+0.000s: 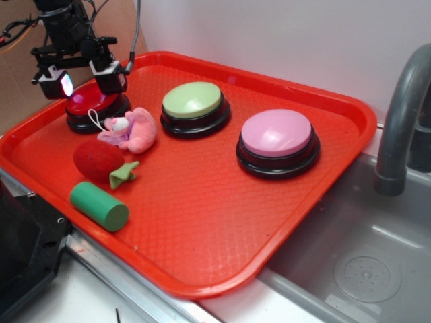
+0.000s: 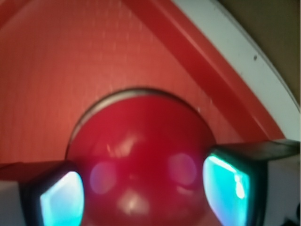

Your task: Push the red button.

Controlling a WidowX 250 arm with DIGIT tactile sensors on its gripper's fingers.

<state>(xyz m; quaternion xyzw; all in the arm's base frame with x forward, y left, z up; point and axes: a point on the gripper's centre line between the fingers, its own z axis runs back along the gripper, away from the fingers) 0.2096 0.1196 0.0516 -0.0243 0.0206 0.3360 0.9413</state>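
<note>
Red button [image 1: 94, 102]: round dome, glossy dark red top, black base ring. Sits upright at far left corner of red tray [image 1: 222, 222], near tray rim. About the same size as green-topped and pink-topped buttons. Partly covered from above in exterior view. In wrist view, dome [image 2: 141, 155] fills lower centre, blurred, with soft highlights.

Red tray [image 1: 202, 249] on counter, beside sink [image 1: 363, 269] at right with grey faucet [image 1: 401, 114]. On tray: green button [image 1: 192, 99] far middle, pink button [image 1: 277, 132] right of it. Pink plush [image 1: 131, 131] near left, touching red strawberry [image 1: 99, 159]. Green cylinder [image 1: 99, 205] lying nearest, just beside strawberry.
</note>
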